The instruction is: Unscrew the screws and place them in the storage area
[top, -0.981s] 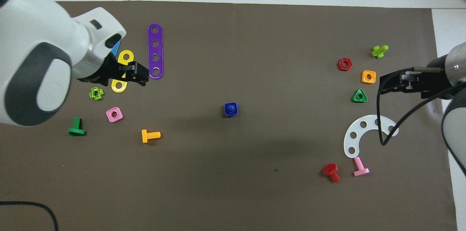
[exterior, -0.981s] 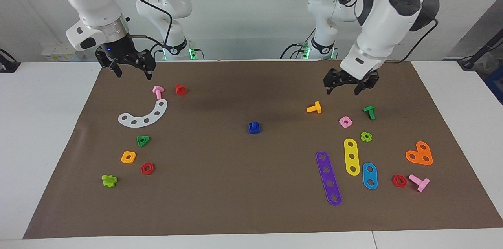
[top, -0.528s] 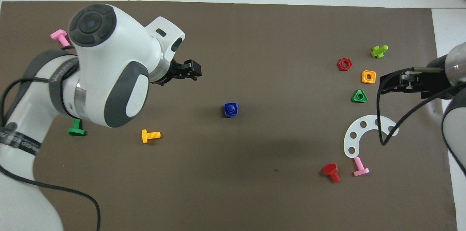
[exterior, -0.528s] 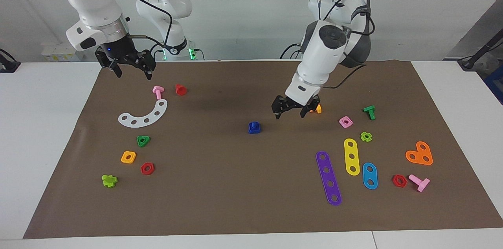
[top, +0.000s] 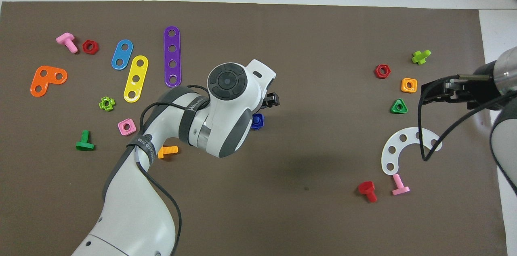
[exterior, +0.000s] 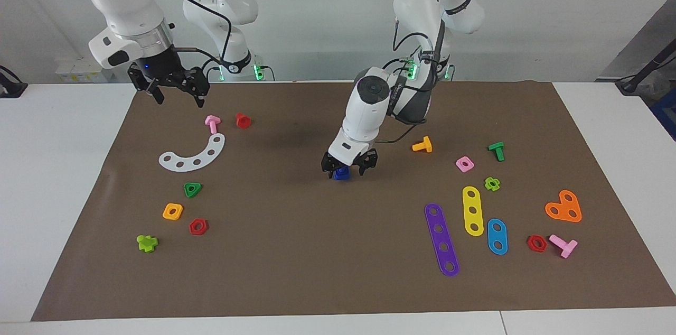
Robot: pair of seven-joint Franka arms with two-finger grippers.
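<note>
The dark-blue bolt (exterior: 342,174) stands stem up on the middle of the brown mat. My left gripper (exterior: 348,165) is low over it, open, with a finger on either side of it. I cannot tell if the fingers touch it. In the overhead view the left arm hides only a small part of the bolt (top: 257,121). The storage area (exterior: 188,208) is bare mat amid a green triangular nut (exterior: 193,189), an orange square nut (exterior: 172,211) and a red hexagonal nut (exterior: 198,226). My right gripper (exterior: 177,91) waits, open and empty, over the mat's right end in the overhead view.
A white curved strip (exterior: 193,154), a pink bolt (exterior: 212,123) and a red bolt (exterior: 242,120) lie near the right gripper. Toward the left arm's end lie an orange bolt (exterior: 422,145), a purple strip (exterior: 441,240), a yellow strip (exterior: 472,210) and several small parts.
My left arm has swung from its own end of the table to the middle and come down, so its open gripper now straddles the blue bolt. The right arm has not moved.
</note>
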